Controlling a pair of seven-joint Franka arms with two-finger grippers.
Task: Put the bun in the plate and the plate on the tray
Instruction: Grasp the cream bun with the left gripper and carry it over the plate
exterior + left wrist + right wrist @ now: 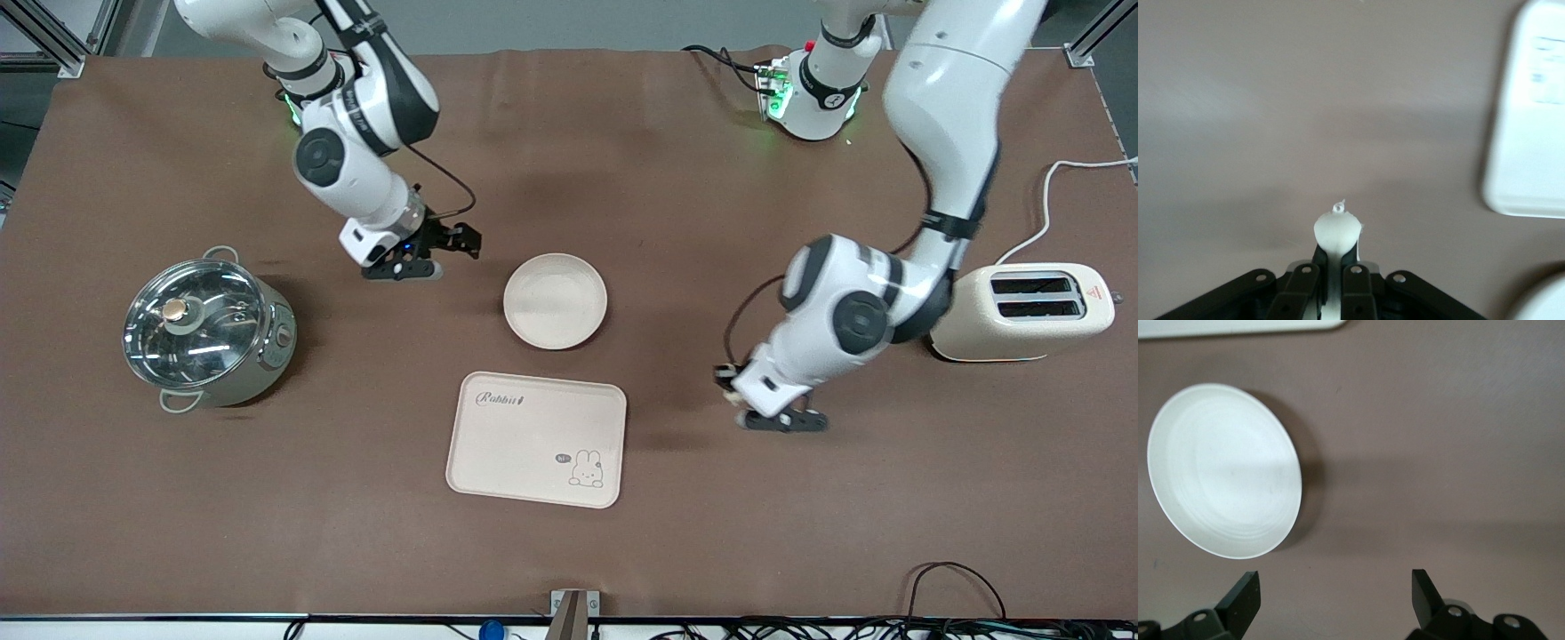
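From my station I see the left gripper [782, 418] well above bare table [800, 533] toward the left arm's end, beside the tray [536, 439] and not far from the toaster [1022, 311]. Its fingers [1355, 280] are pinched on the bun [1336, 233], a small pale piece that pokes out between the pads in the left wrist view. The right gripper [427, 253] hangs over the table between the lidded pot [209, 329] and the plate [555, 300], its fingers [1245, 597] spread wide with nothing between them. The plate sits bare on the table, just beside the tray and farther from the front camera than it, the two apart. The tray lies flat with nothing on it.
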